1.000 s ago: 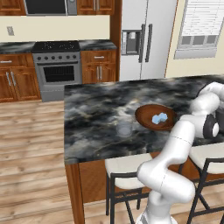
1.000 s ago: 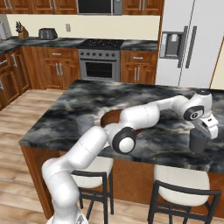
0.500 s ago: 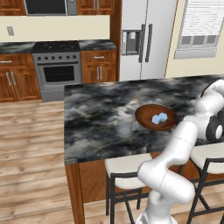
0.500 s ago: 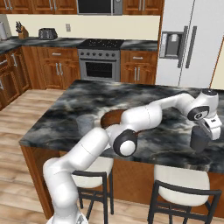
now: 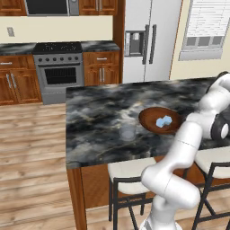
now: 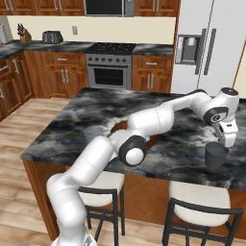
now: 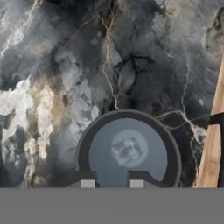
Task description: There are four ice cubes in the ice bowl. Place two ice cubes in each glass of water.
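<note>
My gripper (image 6: 226, 138) hangs just above a glass of water (image 6: 215, 156) near the island's right front edge. Looking straight down, that glass (image 7: 127, 148) holds one pale ice cube (image 7: 127, 151) in its water. My fingertips (image 7: 87, 183) stand a little apart with nothing between them. The brown ice bowl (image 5: 148, 116) sits mid-counter, with pale blue ice cubes (image 5: 164, 121) clustered inside. A second clear glass (image 5: 128, 131) stands left of the bowl and appears again as a glass (image 6: 93, 134) beyond my arm.
The dark marble island counter (image 5: 99, 112) carries everything. Its edge lies close to the right of the glass, with wooden floor (image 7: 210, 148) beyond. Cushioned stools (image 6: 202, 204) are tucked under the near side. The stove and fridge stand far behind.
My hand has shifted only slightly and stays over the right-hand glass. The bowl and both glasses have not moved.
</note>
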